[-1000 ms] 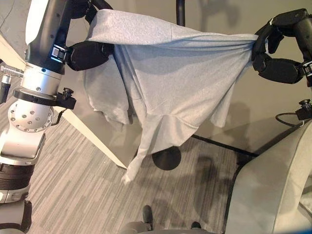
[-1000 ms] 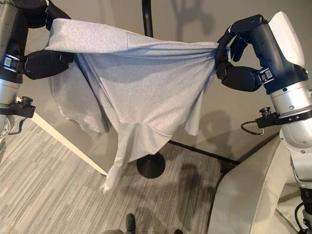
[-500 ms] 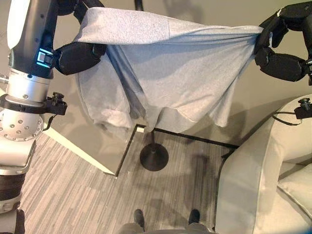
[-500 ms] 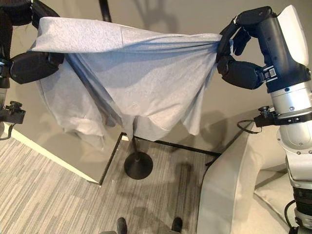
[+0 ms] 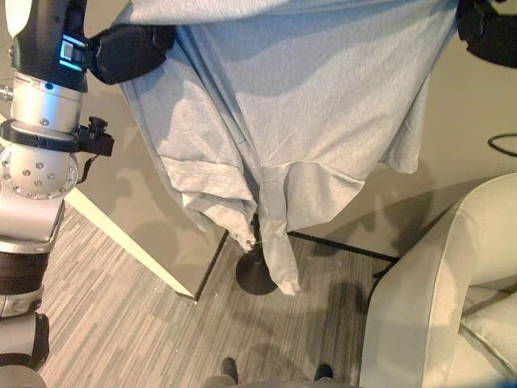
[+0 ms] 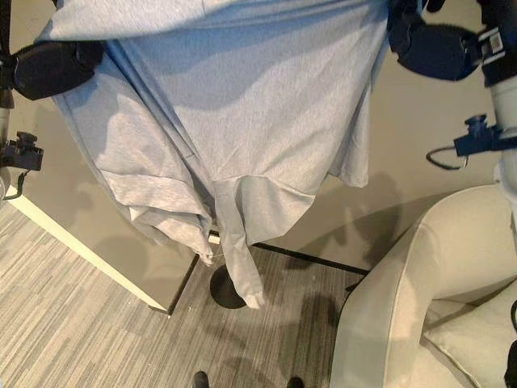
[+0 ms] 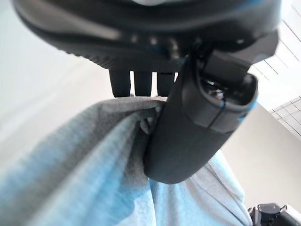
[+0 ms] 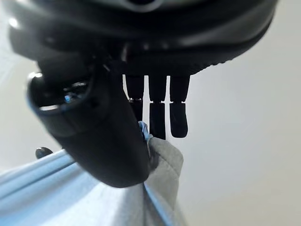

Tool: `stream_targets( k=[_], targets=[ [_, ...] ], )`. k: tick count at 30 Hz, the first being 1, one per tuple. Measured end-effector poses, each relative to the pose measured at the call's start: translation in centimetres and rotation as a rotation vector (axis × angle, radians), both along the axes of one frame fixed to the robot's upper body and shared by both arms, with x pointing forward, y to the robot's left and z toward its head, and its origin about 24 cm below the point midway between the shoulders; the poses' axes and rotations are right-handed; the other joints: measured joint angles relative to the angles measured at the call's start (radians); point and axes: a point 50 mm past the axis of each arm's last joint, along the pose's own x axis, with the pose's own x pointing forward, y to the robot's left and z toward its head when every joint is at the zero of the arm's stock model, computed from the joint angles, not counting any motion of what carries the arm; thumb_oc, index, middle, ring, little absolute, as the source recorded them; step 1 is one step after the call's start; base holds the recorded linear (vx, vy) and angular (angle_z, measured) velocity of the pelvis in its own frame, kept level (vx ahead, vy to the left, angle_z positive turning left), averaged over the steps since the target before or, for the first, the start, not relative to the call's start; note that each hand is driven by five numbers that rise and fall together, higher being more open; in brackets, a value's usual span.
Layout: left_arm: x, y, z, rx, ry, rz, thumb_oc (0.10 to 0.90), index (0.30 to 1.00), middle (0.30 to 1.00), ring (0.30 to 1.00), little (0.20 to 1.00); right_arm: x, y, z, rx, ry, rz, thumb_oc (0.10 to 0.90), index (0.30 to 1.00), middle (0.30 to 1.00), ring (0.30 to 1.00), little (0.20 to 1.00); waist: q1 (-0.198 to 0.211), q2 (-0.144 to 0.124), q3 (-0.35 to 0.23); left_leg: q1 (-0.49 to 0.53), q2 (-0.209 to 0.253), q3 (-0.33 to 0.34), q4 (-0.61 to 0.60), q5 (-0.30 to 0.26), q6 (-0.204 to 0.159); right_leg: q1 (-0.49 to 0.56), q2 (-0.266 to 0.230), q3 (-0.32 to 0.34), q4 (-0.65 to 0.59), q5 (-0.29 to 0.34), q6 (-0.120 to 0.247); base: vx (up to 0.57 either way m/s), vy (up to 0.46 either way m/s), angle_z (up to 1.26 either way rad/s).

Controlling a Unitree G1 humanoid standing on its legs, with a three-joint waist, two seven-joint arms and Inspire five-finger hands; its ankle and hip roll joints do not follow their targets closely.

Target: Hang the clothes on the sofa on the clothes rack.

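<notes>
Overhead, grey garment (image 5: 299, 121) stretched between left hand (image 7: 188, 127) and right hand (image 8: 103, 141), both pinching its edge

Garment (image 5: 307, 105) now higher: its top edge, stretched between the hands, has gone past the upper edge of the head views. Left hand (image 5: 129, 50) and right hand (image 6: 432, 48) raised with it. Sleeve end, earlier trailing below the left hand, now hangs below mid-cloth, in front of the rack base (image 5: 257, 279).
</notes>
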Motion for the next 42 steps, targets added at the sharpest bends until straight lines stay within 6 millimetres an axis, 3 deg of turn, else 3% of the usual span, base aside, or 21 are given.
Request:
stream_targets(
  k=[1,2,3,5,8,12,16,19,24,28,30,33,35,37,38,42],
  targets=[
    [2.4,-0.9,0.5,0.02,0.047,0.02,0.4,0.3,0.3,0.3,0.3,2.3,-0.1,0.9,-0.001,0.043,-0.057,0.4,0.3,0.3,0.3,0.3,0.001,-0.015,-0.026,-0.002,0.0,0.0,0.0,0.001,-0.001,-0.002,0.0,-0.001,0.0,0.0,0.0,0.04,-0.008,0.01],
    [3.1,-0.8,0.4,0.009,0.058,0.032,0.4,0.3,0.3,0.3,0.3,2.9,0.1,1.2,-0.01,0.045,-0.061,0.4,0.3,0.3,0.3,0.3,-0.007,-0.018,-0.03,-0.002,-0.001,-0.001,0.0,0.0,-0.002,-0.003,-0.001,-0.001,0.0,0.0,0.0,0.05,-0.009,0.01],
    [5.6,-1.7,1.1,0.062,0.123,0.092,0.4,0.3,0.3,0.3,0.3,5.4,0.7,2.6,-0.081,0.114,-0.164,0.4,0.3,0.3,0.3,0.3,-0.012,-0.021,-0.039,-0.006,-0.002,0.0,0.0,0.004,-0.002,-0.007,-0.002,0.0,0.0,0.001,0.002,0.0,0.0,0.0],
    [6.2,-2.0,1.0,0.044,0.137,0.098,0.4,0.3,0.3,0.3,0.3,5.5,1.4,3.5,-0.082,0.086,-0.153,0.4,0.3,0.3,0.3,0.3,-0.025,-0.022,-0.041,-0.011,-0.002,0.001,0.001,0.004,-0.002,-0.013,-0.003,0.001,0.0,0.001,0.002,0.03,0.004,-0.01],
    [9.0,-3.0,0.6,0.058,0.231,0.161,0.4,0.3,0.3,0.3,0.3,7.9,2.7,4.5,-0.014,0.113,-0.185,0.4,0.3,0.3,0.3,0.3,-0.039,-0.019,-0.05,-0.029,-0.001,0.004,0.0,0.006,-0.001,-0.033,-0.002,0.003,0.0,0.002,0.001,0.02,-0.002,-0.02],
    [11.1,-3.2,-0.3,0.103,0.318,0.251,0.4,0.3,0.3,0.3,0.3,10.4,3.4,3.1,0.052,0.183,-0.212,0.4,0.3,0.3,0.3,0.3,-0.043,-0.015,-0.053,-0.062,0.001,0.018,0.001,0.01,0.0,-0.077,0.0,0.017,0.0,0.008,-0.005,-0.02,-0.012,-0.11],
    [11.6,-4.0,0.1,0.131,0.303,0.285,0.4,0.3,0.3,0.3,0.3,11.9,3.7,1.7,0.08,0.246,-0.257,0.4,0.3,0.3,0.3,0.3,-0.036,-0.013,-0.053,-0.122,0.004,0.025,0.001,0.017,0.002,-0.137,0.003,0.021,0.0,0.012,-0.011,-0.05,-0.011,-0.02],
    [11.7,-3.9,2.7,0.121,0.25,0.331,0.4,0.3,0.3,0.3,0.3,12.7,4.9,1.8,0.1,0.245,-0.251,0.4,0.3,0.3,0.3,0.3,-0.038,-0.012,-0.051,-0.186,0.012,0.021,0.002,0.027,0.001,-0.197,0.009,0.018,0.001,0.019,-0.018,0.01,0.003,0.02],
    [11.6,-3.5,2.7,0.086,0.246,0.336,0.4,0.3,0.3,0.3,0.3,12.7,5.5,1.5,0.077,0.251,-0.242,0.4,0.3,0.3,0.3,0.3,-0.029,-0.014,-0.046,-0.189,0.014,0.021,0.002,0.027,0.0,-0.197,0.009,0.014,0.001,0.019,-0.018,0.03,0.0,0.04],
    [11.4,-2.4,1.0,0.0,0.27,0.321,0.4,0.3,0.3,0.3,0.3,12.7,6.3,0.0,0.111,0.272,-0.166,0.4,0.3,0.3,0.3,0.3,-0.015,-0.015,-0.018,-0.17,0.013,0.018,0.002,0.027,0.0,-0.173,0.014,0.012,0.001,0.019,-0.018,0.02,0.01,0.04],
    [10.9,-1.6,-0.4,-0.078,0.272,0.289,0.4,0.3,0.3,0.3,0.3,12.4,6.8,-1.3,0.143,0.279,-0.096,0.4,0.3,0.3,0.3,0.3,-0.01,-0.014,-0.001,-0.163,0.015,0.013,0.002,0.027,0.0,-0.167,0.015,0.012,0.001,0.018,-0.019,0.0,0.008,0.02],
    [10.4,-0.2,-4.8,-0.128,0.355,0.281,0.4,0.3,0.3,0.3,0.3,12.0,7.9,-5.2,0.177,0.332,0.022,0.4,0.3,0.3,0.3,0.3,0.009,-0.014,0.058,-0.162,0.015,0.006,0.001,0.028,0.0,-0.164,0.016,0.013,0.0,0.017,-0.019,0.0,0.006,0.01],
    [9.8,0.2,-6.9,-0.143,0.395,0.272,0.4,0.3,0.3,0.3,0.3,12.1,8.0,-7.7,0.215,0.384,0.046,0.4,0.3,0.3,0.3,0.3,0.017,-0.011,0.063,-0.162,0.014,0.0,0.001,0.03,-0.003,-0.161,0.016,0.012,0.0,0.017,-0.019,0.03,0.008,0.04],
    [8.2,0.9,-9.5,-0.239,0.415,0.235,0.4,0.3,0.3,0.3,0.3,11.3,7.7,-11.0,0.336,0.418,0.103,0.4,0.3,0.3,0.3,0.3,0.016,-0.01,0.065,-0.148,0.015,-0.001,0.001,0.03,-0.004,-0.147,0.016,0.012,0.0,0.015,-0.019,0.04,0.007,0.05],
    [7.4,0.3,-12.0,-0.252,0.468,0.189,0.4,0.3,0.3,0.3,0.3,10.5,7.9,-14.7,0.332,0.511,0.127,0.4,0.3,0.3,0.3,0.3,0.02,-0.003,0.071,-0.141,0.015,-0.004,0.001,0.031,-0.004,-0.136,0.017,0.004,0.0,0.013,-0.02,0.05,0.002,0.08],
    [7.4,-0.6,-13.0,-0.272,0.497,0.153,0.4,0.3,0.3,0.3,0.3,10.1,7.8,-17.1,0.361,0.559,0.119,0.4,0.3,0.3,0.3,0.3,0.022,-0.001,0.071,-0.128,0.015,-0.007,0.001,0.033,-0.003,-0.119,0.016,0.002,-0.001,0.013,-0.019,0.02,-0.005,0.04]
  ],
)
